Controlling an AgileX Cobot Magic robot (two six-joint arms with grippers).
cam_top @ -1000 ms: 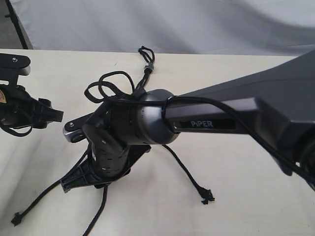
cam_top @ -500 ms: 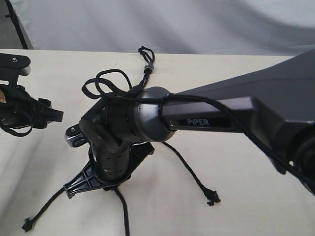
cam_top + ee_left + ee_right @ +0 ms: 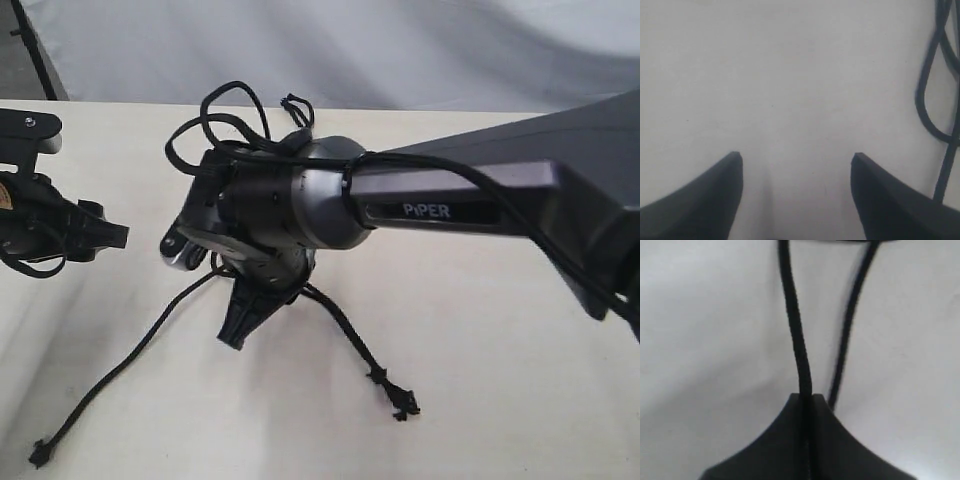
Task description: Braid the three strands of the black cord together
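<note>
The likeliest trouble is the whole thin black braided cord (image 3: 297,118) dragging instead of crossing. Its looped, bound end lies near the far edge of the pale tabletop (image 3: 520,390) with nothing pinning it, so a sideways pull on one strand would probably slide that end along. The right arm's smooth black cable (image 3: 236,86) also loops just beside the bound end and could snag it. A thin strand may slip out of so narrow a pinch, too.

The right fingers (image 3: 785,440) are pressed together, clamped on one of the three long black woven strands (image 3: 799,355), which runs straight out from their tips; a second strand (image 3: 850,335) passes close beside, untouched. In the exterior view, one strand trails to the near left corner and two end in frayed knots nearer the middle.

The left fingers (image 3: 710,200) stand wide apart over bare tabletop at the left edge, holding nothing.
</note>
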